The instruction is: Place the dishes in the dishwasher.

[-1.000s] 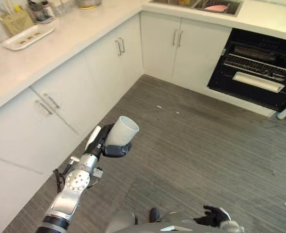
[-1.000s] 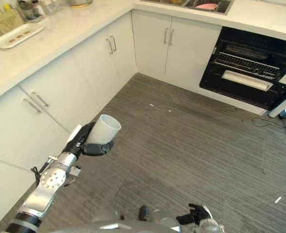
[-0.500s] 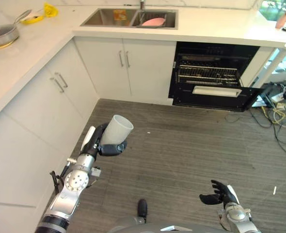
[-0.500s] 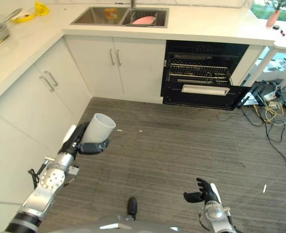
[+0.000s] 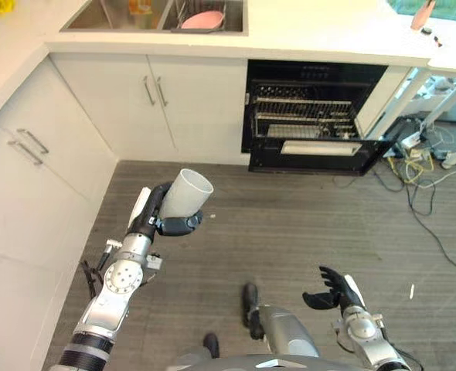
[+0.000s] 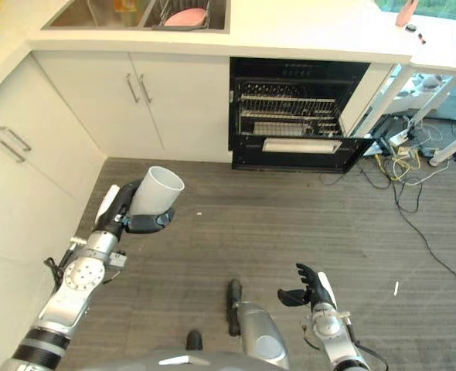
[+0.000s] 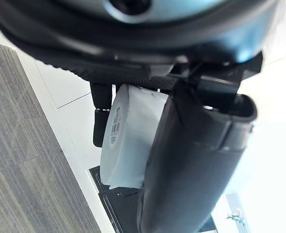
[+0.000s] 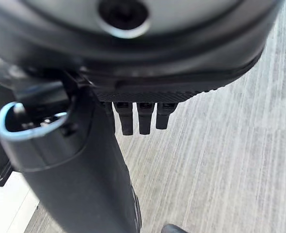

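- Far left, I see white cabinet doors (image 5: pixel 54 147) running along the wall, smooth and flat, with slim metal bar handles; two more doors stand under the sink (image 5: pixel 152 14), a steel double basin set into the pale counter (image 5: pixel 305 35). One pink dish (image 5: pixel 201 18) lies in the sink's right bowl.
- My left hand (image 5: pixel 160 219) is raised over the floor, left of centre, fingers and thumb curled round one white cup (image 5: pixel 188 195). The cup is a plain, smooth cylinder, tilted with its open mouth up and to the right; the left wrist view shows its wall (image 7: pixel 128 141) pressed between thumb and fingers.
- The floor (image 5: pixel 305 224) is grey, streaky plank, with wide bare room between the cup and the far wall.
- Far, right of centre, one dishwasher (image 5: pixel 313 116) stands open: a black cavity, a wire rack pulled partway, the door dropped forward.
- My right hand (image 5: pixel 330 287) is near and low, fingers loosely spread, holding nothing.
- Far right, loose cables (image 5: pixel 421 174) lie on the floor by white legs.
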You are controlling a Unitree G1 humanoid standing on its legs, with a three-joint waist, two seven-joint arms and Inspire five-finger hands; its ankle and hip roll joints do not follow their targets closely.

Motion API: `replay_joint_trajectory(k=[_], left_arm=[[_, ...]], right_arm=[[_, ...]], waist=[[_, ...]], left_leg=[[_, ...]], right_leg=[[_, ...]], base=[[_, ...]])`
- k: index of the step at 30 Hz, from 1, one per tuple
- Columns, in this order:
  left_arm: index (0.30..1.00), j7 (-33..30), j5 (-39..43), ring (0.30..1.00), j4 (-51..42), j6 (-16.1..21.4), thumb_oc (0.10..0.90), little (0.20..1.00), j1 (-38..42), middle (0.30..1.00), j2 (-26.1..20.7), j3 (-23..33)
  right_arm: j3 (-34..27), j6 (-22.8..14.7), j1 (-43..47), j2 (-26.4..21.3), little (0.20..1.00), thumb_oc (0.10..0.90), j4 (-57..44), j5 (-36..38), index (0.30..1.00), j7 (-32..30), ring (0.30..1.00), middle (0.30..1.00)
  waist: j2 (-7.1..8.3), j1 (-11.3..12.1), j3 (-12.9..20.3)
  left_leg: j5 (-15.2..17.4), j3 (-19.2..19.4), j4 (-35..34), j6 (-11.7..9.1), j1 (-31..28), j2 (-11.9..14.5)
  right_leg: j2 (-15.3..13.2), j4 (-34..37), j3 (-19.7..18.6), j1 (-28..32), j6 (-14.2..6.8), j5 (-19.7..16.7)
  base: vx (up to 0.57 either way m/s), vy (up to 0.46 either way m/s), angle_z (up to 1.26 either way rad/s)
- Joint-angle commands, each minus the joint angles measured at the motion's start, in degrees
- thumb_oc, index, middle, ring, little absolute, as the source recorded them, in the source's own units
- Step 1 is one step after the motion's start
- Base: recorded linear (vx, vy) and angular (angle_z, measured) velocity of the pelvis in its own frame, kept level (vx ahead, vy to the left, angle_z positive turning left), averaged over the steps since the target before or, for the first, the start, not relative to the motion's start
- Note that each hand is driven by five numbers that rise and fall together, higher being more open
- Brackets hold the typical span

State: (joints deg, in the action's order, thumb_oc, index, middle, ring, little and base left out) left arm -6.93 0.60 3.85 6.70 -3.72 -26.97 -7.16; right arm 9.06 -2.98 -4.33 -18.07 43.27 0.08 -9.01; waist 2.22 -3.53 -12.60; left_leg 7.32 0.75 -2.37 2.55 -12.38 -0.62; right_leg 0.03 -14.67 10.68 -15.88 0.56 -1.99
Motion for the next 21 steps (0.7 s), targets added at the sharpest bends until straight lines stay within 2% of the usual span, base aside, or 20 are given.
replay_joint_trajectory(k=[1,2,4,5,6,8,9,10,11,12,14,17,18,19,20,21], left_arm=[[0.3,-1.3,-0.8,0.3,-8.0,5.5,0.4,0.3,5.1,0.3,-1.4,2.6],[0.3,-1.2,0.6,0.3,-8.5,5.8,0.4,0.3,5.7,0.3,-1.0,2.0],[0.3,-2.0,1.8,0.3,-7.8,5.9,0.4,0.3,6.5,0.3,-0.5,1.3],[0.3,-2.1,2.2,0.3,-7.8,6.0,0.4,0.3,6.8,0.3,-0.5,0.9],[0.3,-2.3,2.7,0.3,-7.6,6.0,0.4,0.3,7.2,0.3,-0.4,0.5],[0.3,-2.8,3.0,0.3,-7.3,6.2,0.4,0.3,7.4,0.3,-0.6,0.2],[0.3,-2.8,3.0,0.3,-7.2,6.2,0.4,0.3,7.4,0.3,-0.7,0.1],[0.3,-3.3,3.2,0.3,-7.2,6.1,0.4,0.3,7.5,0.3,-1.3,0.1],[0.3,-3.6,3.3,0.3,-7.2,6.0,0.4,0.3,7.3,0.3,-1.5,0.3],[0.3,-3.6,3.3,0.3,-7.3,6.0,0.4,0.3,7.3,0.3,-1.5,0.3],[0.3,-4.2,3.2,0.3,-7.0,6.2,0.4,0.3,7.4,0.3,-2.0,0.3],[0.3,-2.7,3.9,0.3,-6.7,6.0,0.4,0.3,8.3,0.3,-1.9,-1.1],[0.3,-2.3,3.8,0.3,-6.7,6.1,0.4,0.3,8.9,0.3,-2.0,-1.9],[0.3,-2.1,3.9,0.3,-6.2,6.0,0.4,0.3,9.9,0.3,-2.1,-2.7],[0.3,-2.2,3.9,0.3,-6.0,6.0,0.4,0.3,10.0,0.3,-2.1,-2.9],[0.3,-2.3,3.6,0.3,-6.3,6.0,0.4,0.3,10.5,0.3,-2.6,-3.0]], right_arm=[[-0.5,-3.6,2.7,-3.6,0.9,0.8,-1.3,0.2,0.9,-1.5,0.9,0.9],[-0.9,-3.6,2.3,-4.4,0.9,0.8,-1.4,0.9,0.9,-1.9,0.9,0.9],[-1.0,-3.3,2.7,-5.2,0.9,0.8,-0.4,1.5,0.9,-2.5,0.9,0.9],[-1.0,-3.0,2.9,-5.3,0.9,0.8,0.2,1.9,0.9,-2.8,0.9,0.9],[-1.1,-2.8,2.9,-5.1,0.9,0.8,1.0,2.4,0.9,-2.9,0.9,0.9],[-1.4,-2.7,2.6,-5.1,0.9,0.8,1.8,2.9,0.9,-3.1,0.9,0.9],[-1.4,-2.7,2.6,-5.1,0.9,0.8,1.9,2.9,0.9,-3.1,0.9,0.9],[-1.4,-2.3,3.3,-5.6,0.9,0.8,2.8,2.9,0.9,-3.6,0.9,0.9],[-1.4,-2.3,3.7,-5.7,0.9,0.8,3.3,2.8,0.9,-3.7,0.9,0.9],[-1.4,-2.3,3.8,-5.7,0.9,0.8,3.4,2.8,0.9,-3.7,0.9,0.9],[-2.4,-2.2,4.2,-6.4,0.9,0.8,3.8,2.8,0.9,-4.5,0.9,0.9],[-4.8,-2.6,1.5,-5.7,0.9,0.8,3.1,3.3,0.9,-4.0,0.9,0.9],[-5.5,-2.6,1.2,-5.5,0.9,0.8,3.2,3.6,0.9,-4.1,0.9,0.9],[-6.6,-2.6,0.5,-5.2,0.9,0.8,3.1,4.1,0.9,-4.6,0.9,0.9],[-6.7,-2.5,0.4,-5.2,0.9,0.8,3.0,4.1,0.9,-4.6,0.9,0.9],[-7.1,-2.2,0.4,-4.7,0.9,0.8,2.9,4.2,0.9,-4.6,0.9,0.9]], waist=[[0.75,0.2,4.8],[0.77,0.1,4.0],[1.01,0.6,3.0],[1.2,0.8,2.8],[1.42,0.9,2.7],[1.91,1.1,3.1],[2.11,1.3,3.0],[1.77,1.8,3.3],[1.44,2.1,3.4],[1.4,2.0,3.4],[0.46,1.8,3.5],[-1.52,0.3,5.4],[-1.79,-0.1,6.0],[-1.74,-0.6,6.6],[-1.54,-0.6,6.6],[-1.2,-0.9,6.4]], left_leg=[[0.8,-0.7,11.2,-3.1,5.4,-2.7],[-2.0,0.4,24.8,-6.5,10.7,-1.9],[-5.8,0.9,34.4,-8.2,16.6,-1.0],[-6.1,1.8,35.3,-7.8,18.5,-0.3],[-5.7,2.7,33.7,-7.2,20.3,1.8],[-4.4,3.5,25.1,-6.3,20.1,6.1],[-4.6,3.7,24.3,-6.3,19.4,5.9],[-6.3,1.0,16.5,-7.2,20.2,9.4],[-9.1,-1.1,12.6,-8.2,20.4,11.7],[-9.5,-1.1,11.8,-8.4,20.0,11.8],[-14.3,-4.8,6.8,-10.7,22.2,16.7],[-15.4,-0.4,3.3,-12.7,19.5,18.4],[-14.5,0.3,3.1,-12.9,19.2,17.5],[-13.1,0.7,4.6,-12.6,19.1,16.0],[-12.8,0.7,5.0,-12.4,19.3,15.7],[-11.0,0.8,6.5,-11.4,19.3,14.0]], right_leg=[[-0.1,7.9,-3.1,11.1,-4.2,3.3],[-0.9,8.6,-2.7,13.7,-2.8,4.1],[-1.5,9.0,-2.8,15.9,-1.5,5.2],[-2.1,9.2,-2.5,16.8,-1.4,5.4],[-3.0,9.5,-2.0,17.6,-1.6,5.5],[-4.7,10.2,-2.0,18.8,-2.9,6.1],[-4.9,10.3,-2.1,19.0,-2.9,6.2],[-5.9,10.9,-3.1,19.9,-4.0,6.9],[-6.3,11.0,-4.0,20.5,-4.5,7.5],[-6.2,11.0,-3.9,20.5,-4.3,7.6],[-7.8,11.1,-6.5,22.8,-5.6,9.4],[-10.4,11.6,-6.7,24.4,-7.7,9.5],[-11.5,11.5,-6.5,24.5,-8.3,8.8],[-13.7,10.9,-6.4,24.6,-9.1,7.2],[-14.1,11.0,-6.4,24.6,-9.3,7.2],[-15.6,8.7,-7.4,23.2,-9.5,4.7]], base=[[0.19,-0.016,0.44],[0.16,-0.015,0.48],[0.19,0.012,0.46],[0.17,0.074,0.3],[0.23,0.136,0.22],[0.22,0.182,0.26],[0.24,0.27,0.17],[0.25,0.297,0.03],[0.24,0.287,0.06],[0.18,0.223,0.16],[0.33,0.471,-0.06],[0.33,0.571,-0.35],[0.29,0.506,-0.11],[0.2,0.363,-0.06],[0.17,0.333,0.0],[0.11,0.291,0.01]])
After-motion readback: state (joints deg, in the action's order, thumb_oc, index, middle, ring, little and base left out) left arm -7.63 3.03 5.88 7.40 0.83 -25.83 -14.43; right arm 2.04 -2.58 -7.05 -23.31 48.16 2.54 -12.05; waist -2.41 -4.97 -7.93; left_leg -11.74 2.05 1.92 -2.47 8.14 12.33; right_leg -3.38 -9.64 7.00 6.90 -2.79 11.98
